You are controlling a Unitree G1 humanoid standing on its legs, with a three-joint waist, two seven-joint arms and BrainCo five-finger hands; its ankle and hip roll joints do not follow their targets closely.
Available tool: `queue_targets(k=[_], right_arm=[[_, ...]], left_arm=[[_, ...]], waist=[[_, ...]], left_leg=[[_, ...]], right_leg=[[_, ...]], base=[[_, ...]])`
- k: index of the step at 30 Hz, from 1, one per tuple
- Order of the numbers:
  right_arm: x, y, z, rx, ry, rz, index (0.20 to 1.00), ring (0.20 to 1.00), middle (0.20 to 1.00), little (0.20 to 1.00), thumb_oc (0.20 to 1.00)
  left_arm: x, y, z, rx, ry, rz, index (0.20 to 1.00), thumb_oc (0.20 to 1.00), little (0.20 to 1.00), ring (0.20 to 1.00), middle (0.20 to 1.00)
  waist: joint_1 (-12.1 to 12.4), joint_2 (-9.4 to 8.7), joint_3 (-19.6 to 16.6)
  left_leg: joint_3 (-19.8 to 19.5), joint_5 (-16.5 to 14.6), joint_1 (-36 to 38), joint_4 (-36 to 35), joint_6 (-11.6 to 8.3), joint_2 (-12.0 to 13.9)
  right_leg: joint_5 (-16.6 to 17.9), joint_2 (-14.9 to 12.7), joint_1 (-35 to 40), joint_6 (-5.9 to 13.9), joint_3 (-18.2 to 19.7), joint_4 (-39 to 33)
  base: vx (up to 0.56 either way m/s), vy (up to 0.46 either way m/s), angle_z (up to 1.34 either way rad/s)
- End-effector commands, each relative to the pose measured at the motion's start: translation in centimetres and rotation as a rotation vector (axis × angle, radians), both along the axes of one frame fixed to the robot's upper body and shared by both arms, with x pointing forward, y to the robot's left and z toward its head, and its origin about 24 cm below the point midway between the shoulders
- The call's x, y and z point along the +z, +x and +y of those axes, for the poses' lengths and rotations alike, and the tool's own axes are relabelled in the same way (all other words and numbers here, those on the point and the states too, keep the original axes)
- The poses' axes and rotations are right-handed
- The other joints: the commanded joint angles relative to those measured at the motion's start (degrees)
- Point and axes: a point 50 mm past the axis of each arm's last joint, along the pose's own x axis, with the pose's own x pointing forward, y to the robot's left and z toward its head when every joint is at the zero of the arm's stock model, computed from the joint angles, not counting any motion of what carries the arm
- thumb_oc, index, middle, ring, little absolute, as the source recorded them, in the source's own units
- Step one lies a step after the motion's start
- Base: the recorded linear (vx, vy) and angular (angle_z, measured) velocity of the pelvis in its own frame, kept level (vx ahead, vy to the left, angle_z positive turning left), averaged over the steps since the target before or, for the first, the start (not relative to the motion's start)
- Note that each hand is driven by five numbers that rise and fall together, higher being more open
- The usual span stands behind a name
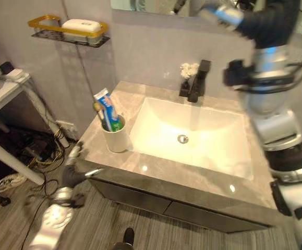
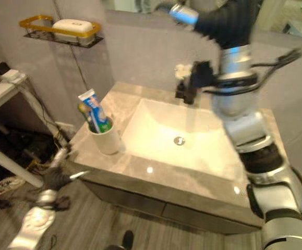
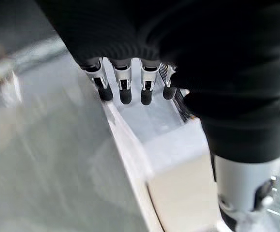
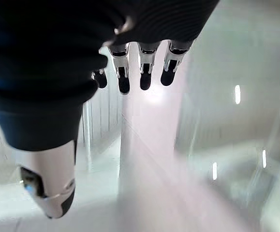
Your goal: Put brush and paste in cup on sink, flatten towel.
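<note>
The left hand [image 1: 72, 174] hangs low at 8 o'clock, fingers loose, holding nothing. The brush [image 1: 98, 111] and paste [image 1: 109, 109] stand in the cup [image 1: 117, 136] at the sink's [image 1: 156, 165] 9 o'clock. The right hand [image 1: 221, 13] is raised at 1 o'clock, fingers straight, empty.

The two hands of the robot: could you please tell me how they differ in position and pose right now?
The left hand hangs low beside the counter's front left corner, near the cup; the right hand is on an arm raised high above the sink. Shared: both hold nothing, with fingers straight in their wrist views.
</note>
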Motion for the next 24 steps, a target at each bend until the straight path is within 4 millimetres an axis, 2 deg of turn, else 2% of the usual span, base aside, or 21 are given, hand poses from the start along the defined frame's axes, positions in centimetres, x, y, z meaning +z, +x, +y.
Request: queue_targets(k=[1,4,7,8,9,10,12,13,14,15,16,17,18,19,20,21,22,24], right_arm=[[1.5,-2.8,-3.9,-0.122,0.062,-0.143,1.0,1.0,1.0,1.0,1.0],[0.6,-5.1,-7.8,-0.298,0.126,-0.191,1.0,1.0,1.0,1.0,1.0],[-0.2,-7.4,-12.1,-0.529,0.196,-0.223,1.0,1.0,1.0,1.0,1.0],[-1.6,-9.1,-15.4,-0.728,0.246,-0.202,1.0,1.0,1.0,1.0,1.0],[-1.7,-9.2,-15.5,-0.731,0.247,-0.201,1.0,1.0,1.0,1.0,1.0],[-4.5,-13.1,-20.8,-1.075,0.363,-0.167,1.0,1.0,1.0,1.0,1.0],[-6.1,-15.7,-23.9,-1.325,0.399,-0.11,1.0,1.0,1.0,1.0,1.0],[-6.1,-15.8,-24.0,-1.332,0.398,-0.112,1.0,1.0,1.0,1.0,1.0],[-7.1,-17.0,-25.7,-1.472,0.406,-0.046,1.0,1.0,1.0,1.0,1.0],[-7.8,-17.8,-26.9,-1.571,0.407,0.001,1.0,1.0,1.0,1.0,1.0],[-9.4,-19.2,-28.7,-1.684,0.445,0.101,1.0,1.0,1.0,1.0,1.0],[-12.2,-21.1,-31.0,-1.787,0.589,0.222,1.0,1.0,1.0,1.0,1.0],[-12.2,-21.1,-31.1,-1.784,0.593,0.22,1.0,1.0,1.0,1.0,1.0],[-14.0,-21.7,-31.9,-1.811,0.664,0.298,1.0,1.0,1.0,1.0,1.0],[-18.3,-22.5,-32.9,-1.81,0.854,0.439,1.0,1.0,1.0,1.0,1.0],[-21.9,-23.6,-33.3,-1.838,0.93,0.631,1.0,1.0,1.0,1.0,1.0],[-21.8,-23.5,-33.4,-1.833,0.931,0.632,1.0,1.0,1.0,1.0,1.0],[-27.8,-24.1,-32.3,-1.79,1.023,0.935,1.0,1.0,1.0,1.0,1.0]], left_arm=[[-4.2,-3.5,0.9,0.144,-0.104,0.216,1.0,1.0,1.0,1.0,1.0],[-2.7,-3.2,1.6,0.207,-0.087,0.128,1.0,1.0,1.0,1.0,1.0],[-1.7,-3.4,3.1,0.348,-0.07,0.046,1.0,1.0,1.0,1.0,1.0],[-0.8,-3.8,4.3,0.44,-0.031,-0.011,1.0,1.0,1.0,1.0,1.0],[-0.7,-3.8,4.2,0.438,-0.029,-0.011,1.0,1.0,1.0,1.0,1.0],[2.1,-4.6,6.5,0.602,0.049,-0.168,1.0,1.0,1.0,1.0,1.0],[4.9,-4.9,7.1,0.638,0.122,-0.3,1.0,1.0,1.0,1.0,1.0],[4.9,-4.9,7.0,0.633,0.123,-0.298,0.583,0.583,0.583,0.583,0.583],[6.0,-5.0,7.3,0.648,0.148,-0.352,0.338,0.338,0.338,0.338,0.338],[7.0,-4.8,7.2,0.641,0.164,-0.408,0.2,0.2,0.2,0.2,0.2],[8.4,-4.7,7.1,0.631,0.175,-0.478,0.2,0.2,0.2,0.2,0.2],[11.0,-3.9,6.1,0.558,0.156,-0.623,0.2,0.2,0.2,0.2,0.2],[11.0,-4.0,6.1,0.558,0.154,-0.624,0.2,0.2,0.2,0.2,0.2],[12.1,-3.6,5.4,0.517,0.151,-0.681,0.2,0.2,0.2,0.2,0.2],[14.0,-2.7,3.5,0.387,0.157,-0.761,0.2,0.2,0.2,0.2,0.2],[15.4,-2.2,1.9,0.275,0.176,-0.82,0.2,0.2,0.2,0.2,0.2],[15.4,-2.3,2.0,0.276,0.177,-0.821,0.2,0.2,0.2,0.2,0.2],[16.9,-2.1,0.4,0.16,0.202,-0.89,0.2,0.2,0.2,0.2,0.2]], waist=[[1.1,0.5,1.1],[0.0,0.82,0.3],[-1.8,1.09,-0.4],[-2.9,1.14,-0.7],[-2.8,1.07,-0.7],[-5.4,1.33,-1.4],[-6.5,1.3,-1.8],[-6.2,1.26,-1.8],[-7.0,1.3,-1.9],[-7.2,1.33,-1.8],[-7.6,1.42,-1.7],[-8.7,1.73,-1.7],[-8.7,1.72,-1.6],[-8.9,1.94,-1.6],[-9.7,2.44,-1.2],[-9.9,2.81,-0.7],[-10.0,2.75,-0.6],[-10.4,3.31,0.0]], left_leg=[[-2.6,-4.5,2.2,0.2,-0.33,1.8],[-2.7,-4.7,2.6,0.2,-0.43,2.0],[-2.6,-5.4,3.4,0.2,-0.66,2.2],[-2.4,-5.1,3.4,0.2,-0.69,2.2],[-2.4,-5.1,3.4,0.2,-0.69,2.2],[-2.1,-5.5,4.0,0.2,-0.93,2.5],[-2.3,-6.0,4.1,0.2,-1.2,2.7],[-2.3,-5.5,3.9,0.2,-1.12,2.6],[-2.3,-6.1,4.1,0.2,-1.27,2.7],[-2.3,-5.7,4.0,0.2,-1.28,2.7],[-2.2,-5.5,3.8,0.2,-1.36,2.8],[-2.1,-6.0,4.0,0.2,-1.58,3.1],[-2.0,-5.6,3.8,0.2,-1.52,3.0],[-2.0,-5.6,3.8,0.2,-1.55,3.1],[-1.7,-5.5,3.7,0.2,-1.6,3.3],[-1.6,-5.8,3.9,0.2,-1.79,3.5],[-1.5,-5.3,3.6,0.2,-1.73,3.4],[-0.9,-5.1,3.6,0.2,-2.02,3.8]], right_leg=[[5.7,-1.9,-2.5,1.75,-2.1,0.0],[5.5,-1.7,-2.2,1.89,-2.4,0.0],[5.0,-1.7,-1.7,1.99,-2.4,0.0],[5.3,-1.7,-1.7,1.95,-2.3,0.0],[5.3,-1.7,-1.7,1.95,-2.3,0.0],[5.0,-1.7,-1.4,1.87,-2.0,0.0],[4.5,-1.7,-1.3,1.89,-2.0,0.0],[4.8,-1.8,-1.5,1.81,-2.0,0.0],[4.5,-1.7,-1.4,1.86,-1.9,0.0],[4.8,-1.7,-1.6,1.75,-1.9,0.0],[4.9,-1.7,-1.9,1.69,-1.7,0.0],[4.6,-1.4,-2.0,1.61,-1.3,0.0],[4.9,-1.4,-2.2,1.52,-1.3,0.0],[5.0,-1.4,-2.3,1.46,-1.1,0.0],[5.0,-1.2,-2.6,1.29,-0.6,0.0],[4.7,-1.0,-2.7,1.27,-0.2,0.0],[5.1,-1.1,-3.0,1.17,-0.1,0.0],[5.0,-0.9,-3.4,1.09,0.3,0.0]], base=[[-0.01,-0.002,0.09],[0.01,-0.014,0.12],[0.0,-0.004,0.09],[0.0,0.0,0.0],[-0.01,-0.009,-0.06],[0.05,-0.013,0.02],[0.03,-0.013,0.04],[0.0,0.0,0.0],[-0.03,-0.008,-0.09],[-0.02,-0.018,-0.05],[-0.02,-0.032,-0.05],[-0.02,-0.025,-0.04],[-0.01,-0.024,-0.07],[-0.04,-0.021,-0.05],[-0.03,-0.036,-0.23],[-0.05,-0.029,-0.26],[-0.03,-0.027,-0.26],[-0.04,-0.032,-0.08]])
